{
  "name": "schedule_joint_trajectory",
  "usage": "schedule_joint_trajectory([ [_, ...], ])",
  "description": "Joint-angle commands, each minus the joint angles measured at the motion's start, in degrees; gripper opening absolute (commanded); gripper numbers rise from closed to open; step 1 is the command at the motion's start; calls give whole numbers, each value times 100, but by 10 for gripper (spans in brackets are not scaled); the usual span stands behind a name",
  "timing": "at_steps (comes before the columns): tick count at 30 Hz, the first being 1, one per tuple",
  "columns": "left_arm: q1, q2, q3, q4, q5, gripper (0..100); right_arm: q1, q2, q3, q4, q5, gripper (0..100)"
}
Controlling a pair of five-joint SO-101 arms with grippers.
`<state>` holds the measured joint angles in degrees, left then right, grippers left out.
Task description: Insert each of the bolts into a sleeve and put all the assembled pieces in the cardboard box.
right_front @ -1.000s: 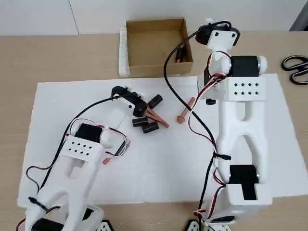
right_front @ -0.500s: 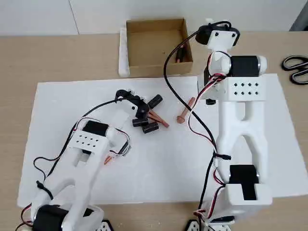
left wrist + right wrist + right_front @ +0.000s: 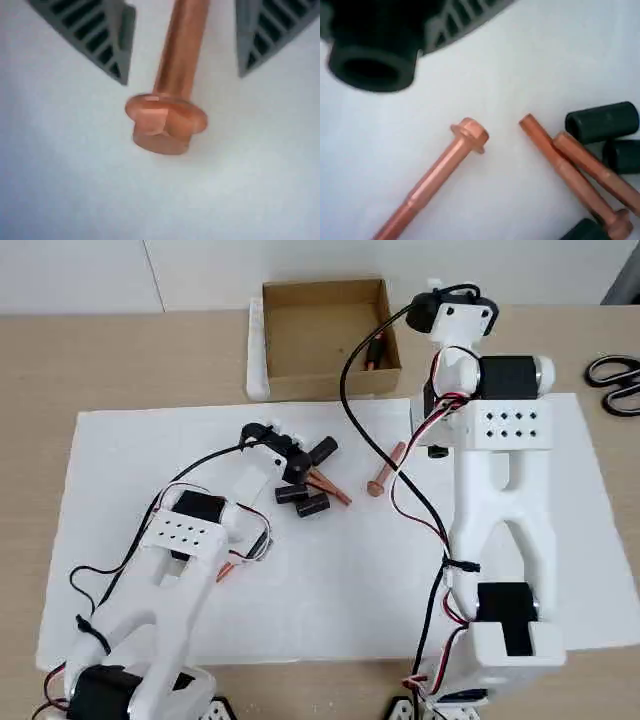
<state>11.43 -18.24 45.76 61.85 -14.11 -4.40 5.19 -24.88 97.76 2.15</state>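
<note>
Downward, L jaws astride bolt (image 3: pixel 172 85)

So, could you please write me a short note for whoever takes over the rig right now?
Left gripper: fingers open, straddling a bolt away from the pile, not gripping it.
Right gripper: shut on a black sleeve, over the white sheet.
On the sheet: another lone bolt, the pile's two bolts and three loose sleeves.
Done: one assembled piece seems to lie in the cardboard box.
Left to do: join the remaining bolts and sleeves, then box them.
</note>
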Motion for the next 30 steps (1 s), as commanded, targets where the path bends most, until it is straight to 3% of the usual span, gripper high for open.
schedule_joint_trajectory([
  [1,26,-9,-40,-88,-26,137,13,-347,-273,75,-53,4],
  [18,26,26,-31,-88,-62,137,13,-347,-273,84,-53,4],
  [30,26,782,-479,-97,-18,137,31,-347,-273,84,-53,4],
])
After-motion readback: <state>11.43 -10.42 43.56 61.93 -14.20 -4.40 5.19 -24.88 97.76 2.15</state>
